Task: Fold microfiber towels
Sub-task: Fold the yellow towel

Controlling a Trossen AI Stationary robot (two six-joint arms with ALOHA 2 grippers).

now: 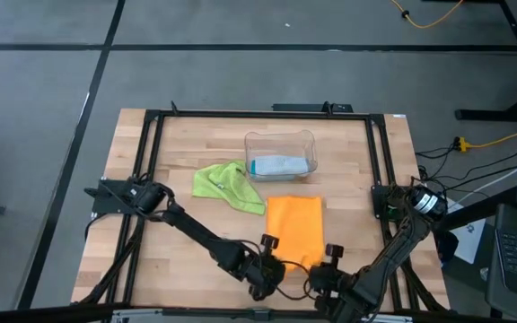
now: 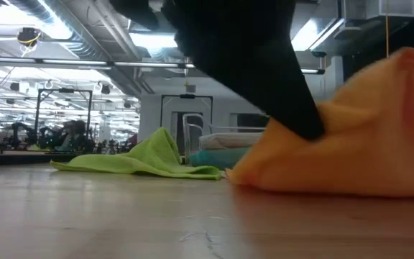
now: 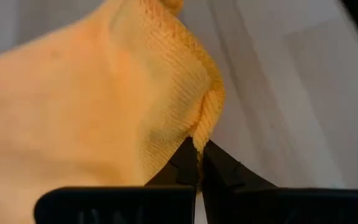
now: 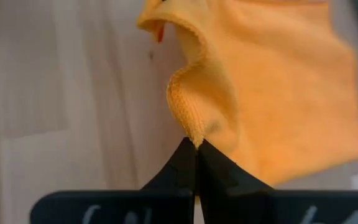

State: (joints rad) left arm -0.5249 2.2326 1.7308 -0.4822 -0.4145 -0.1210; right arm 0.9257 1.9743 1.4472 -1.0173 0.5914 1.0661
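Both arms reach low to the near edge of the orange towel (image 1: 294, 229). Left end effector (image 1: 268, 243) pinched tight on its near left corner; right end effector (image 1: 332, 251) pinched tight on its near right corner.

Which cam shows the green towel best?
High view: the green towel lies crumpled and fully visible beside the orange towel, in front of the clear bin. The low view sees it only edge-on, as a low ridge. Neither wrist view shows it; both show only orange cloth pinched in a shut tool.
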